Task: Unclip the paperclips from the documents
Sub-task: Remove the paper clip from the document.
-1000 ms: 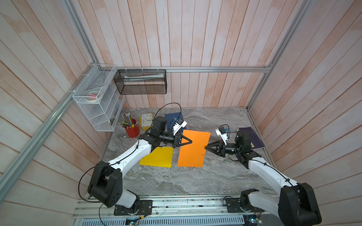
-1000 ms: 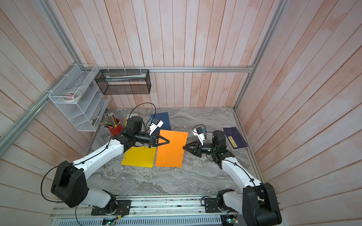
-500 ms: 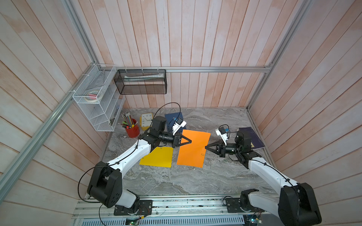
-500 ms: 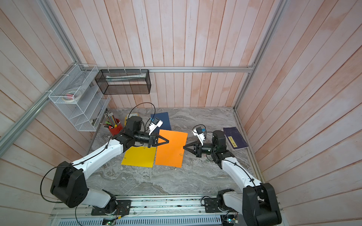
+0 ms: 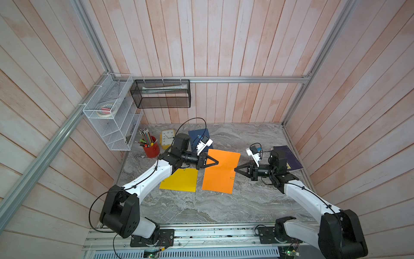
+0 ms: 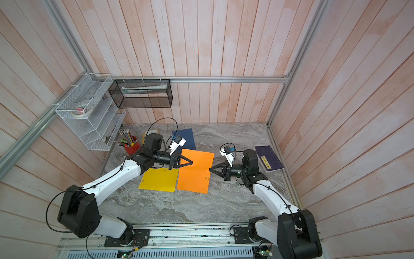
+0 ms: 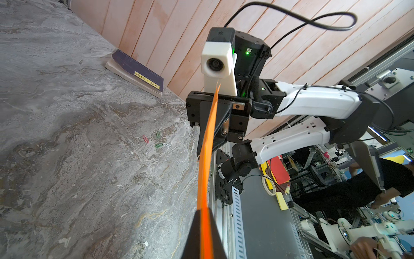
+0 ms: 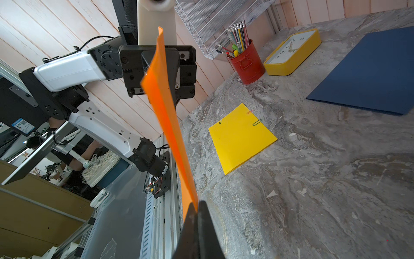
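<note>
The orange document (image 5: pixel 220 171) hangs above the table between both arms. My left gripper (image 5: pixel 217 162) is shut on its left edge, the sheet running edge-on out of the tips (image 7: pixel 204 212). My right gripper (image 5: pixel 235 168) is shut on its right edge (image 8: pixel 197 204). A silvery paperclip (image 5: pixel 232 178) sits on that edge just in front of the right tips. The yellow document (image 8: pixel 242 136) lies flat with a green paperclip (image 8: pixel 257 122) and a red one (image 8: pixel 249 112) on it. The dark blue document (image 8: pixel 369 74) lies behind it. Several loose paperclips (image 7: pixel 158 140) lie on the table.
A red cup of pencils (image 5: pixel 151 148) and a yellow clock (image 5: pixel 167 138) stand at the back left. A dark purple book (image 5: pixel 289 157) lies by the right wall. A white wire shelf (image 5: pixel 112 116) and a black mesh basket (image 5: pixel 161 94) hang on the walls.
My right gripper's jaws have closed onto the orange document's right edge. The left gripper has kept its hold and both arms stay where they were.
</note>
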Controlling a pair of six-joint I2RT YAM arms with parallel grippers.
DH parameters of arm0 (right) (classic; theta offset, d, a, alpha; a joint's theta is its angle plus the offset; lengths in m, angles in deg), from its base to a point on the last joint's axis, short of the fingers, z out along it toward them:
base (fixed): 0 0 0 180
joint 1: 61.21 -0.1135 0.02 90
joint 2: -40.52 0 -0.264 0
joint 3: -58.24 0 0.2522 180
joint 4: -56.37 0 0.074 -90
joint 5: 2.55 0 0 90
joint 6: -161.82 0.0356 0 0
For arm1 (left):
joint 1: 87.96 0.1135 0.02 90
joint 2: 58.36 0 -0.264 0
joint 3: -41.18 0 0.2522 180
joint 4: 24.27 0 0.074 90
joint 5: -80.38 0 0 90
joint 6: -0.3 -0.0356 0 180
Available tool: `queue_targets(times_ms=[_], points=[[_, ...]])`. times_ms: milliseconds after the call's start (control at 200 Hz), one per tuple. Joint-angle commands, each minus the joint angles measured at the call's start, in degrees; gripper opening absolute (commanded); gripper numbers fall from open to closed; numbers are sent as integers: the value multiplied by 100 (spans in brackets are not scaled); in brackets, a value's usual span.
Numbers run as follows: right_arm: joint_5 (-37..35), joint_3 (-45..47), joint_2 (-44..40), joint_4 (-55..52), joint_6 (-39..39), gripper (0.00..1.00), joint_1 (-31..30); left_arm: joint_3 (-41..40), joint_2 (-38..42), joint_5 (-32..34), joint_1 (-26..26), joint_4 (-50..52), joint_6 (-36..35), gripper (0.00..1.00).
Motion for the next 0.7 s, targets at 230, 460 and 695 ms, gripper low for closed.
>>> queue_targets(times_ms=[230,460,695], points=[[59,-108,-71,-209,-52,4,0,161,163,35,99,421,-328,0],[52,-121,-82,-248,-67,5,1,180,187,37,125,432,-340,0],[49,-124,-100,-278,-85,6,0,201,195,20,152,432,-328,0]])
